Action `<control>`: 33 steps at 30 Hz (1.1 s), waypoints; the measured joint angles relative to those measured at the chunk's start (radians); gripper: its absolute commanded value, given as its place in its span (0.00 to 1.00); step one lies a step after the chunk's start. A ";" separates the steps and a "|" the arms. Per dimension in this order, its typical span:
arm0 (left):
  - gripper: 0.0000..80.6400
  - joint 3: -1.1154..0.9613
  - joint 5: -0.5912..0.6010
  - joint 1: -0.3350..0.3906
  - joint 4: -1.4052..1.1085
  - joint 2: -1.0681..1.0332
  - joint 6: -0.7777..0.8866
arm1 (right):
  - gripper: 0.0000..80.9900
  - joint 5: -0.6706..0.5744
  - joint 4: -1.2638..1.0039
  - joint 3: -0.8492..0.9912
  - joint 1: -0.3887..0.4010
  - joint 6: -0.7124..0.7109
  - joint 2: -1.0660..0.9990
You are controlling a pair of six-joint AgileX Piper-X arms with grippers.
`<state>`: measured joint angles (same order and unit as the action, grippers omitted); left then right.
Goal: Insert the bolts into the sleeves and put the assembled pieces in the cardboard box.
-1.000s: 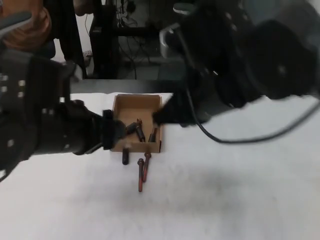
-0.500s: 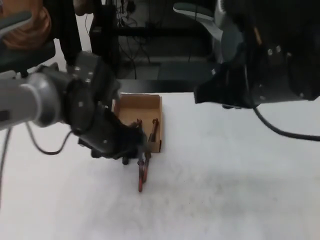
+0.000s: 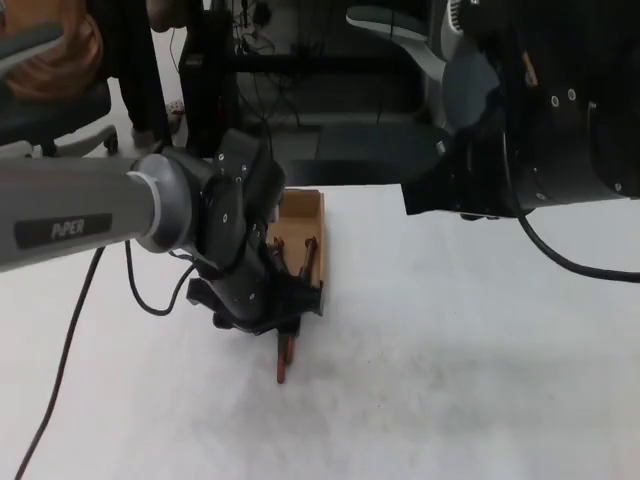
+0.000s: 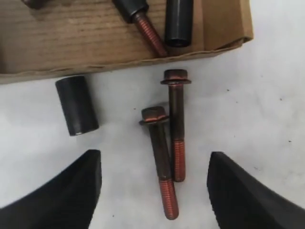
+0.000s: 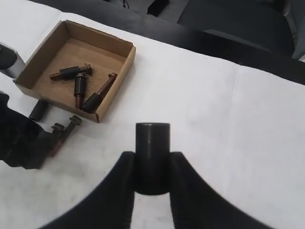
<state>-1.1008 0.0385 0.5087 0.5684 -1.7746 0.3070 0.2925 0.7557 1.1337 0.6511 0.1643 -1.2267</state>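
Your left wrist view shows the left hand [image 4: 155, 160] open, fingers spread over two coppery hex-head bolts [image 4: 176, 119] lying side by side on the white table [image 4: 271, 119]. A loose sleeve [image 4: 77, 106], black and cylindrical, lies near them, just outside the cardboard box [image 4: 71, 43]. Your right wrist view shows the right hand [image 5: 152, 164] clamped on a smooth black held sleeve [image 5: 152, 140], upright. Three pieces [image 5: 79, 88] lie in the box.
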 measured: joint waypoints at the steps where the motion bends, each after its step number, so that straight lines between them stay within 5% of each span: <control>1: 0.48 -0.002 -0.005 0.000 0.000 0.000 0.002 | 0.01 0.000 0.000 0.000 -0.001 -0.002 0.003; 4: 0.36 -0.001 -0.010 0.000 -0.008 0.000 0.003 | 0.01 0.000 -0.003 0.000 -0.001 -0.005 0.010; 14: 0.45 -0.008 0.052 0.000 -0.038 -0.074 0.018 | 0.01 0.000 -0.007 0.000 -0.001 -0.005 0.039; 33: 0.43 -0.024 0.069 -0.008 -0.042 -0.109 0.028 | 0.01 0.039 0.022 0.000 -0.001 -0.032 0.097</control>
<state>-1.1244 0.1072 0.5008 0.5265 -1.8834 0.3349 0.3314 0.7776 1.1337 0.6502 0.1326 -1.1296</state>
